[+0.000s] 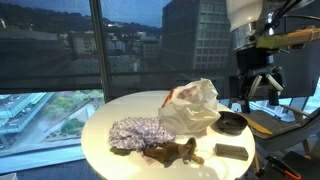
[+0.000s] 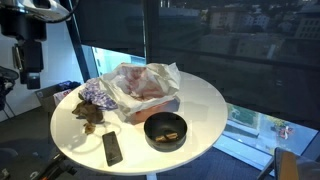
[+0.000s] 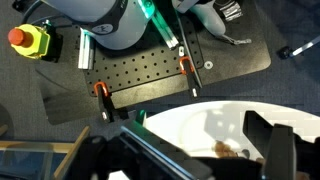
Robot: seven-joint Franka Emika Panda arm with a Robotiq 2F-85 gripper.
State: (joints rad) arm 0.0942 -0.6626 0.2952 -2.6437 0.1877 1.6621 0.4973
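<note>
1. My end effector (image 1: 256, 97) hangs high and off to the side of the round bench (image 1: 118, 108), over the floor rather than over the top. In the wrist view its fingers are spread wide with nothing between them.
2. As far as I can judge, the thing nearest to it is the brown item (image 2: 88, 115), which lies on the bench close to the rim. I cannot tell what it is.
3. The brown item sits lower than the end effector and inward across the rim. The wrist view shows a brown patch just inside the white edge, which I take to be the same thing.
4. It is longer than it is wide. In an exterior view its long axis seems to run roughly along the rim, though the small picture leaves that uncertain.
5. A patterned cloth (image 2: 95, 95) lies right against it, touching or nearly so.
6. A phone (image 2: 112, 148) lies flat near the rim. A black bowl (image 2: 165, 130) beyond it holds something orange-brown.
7. A crumpled white bag (image 1: 192, 105) fills the middle of the bench, behind the brown item.
8. Nothing stands between the end effector and the brown item except open air and the rim.
</note>
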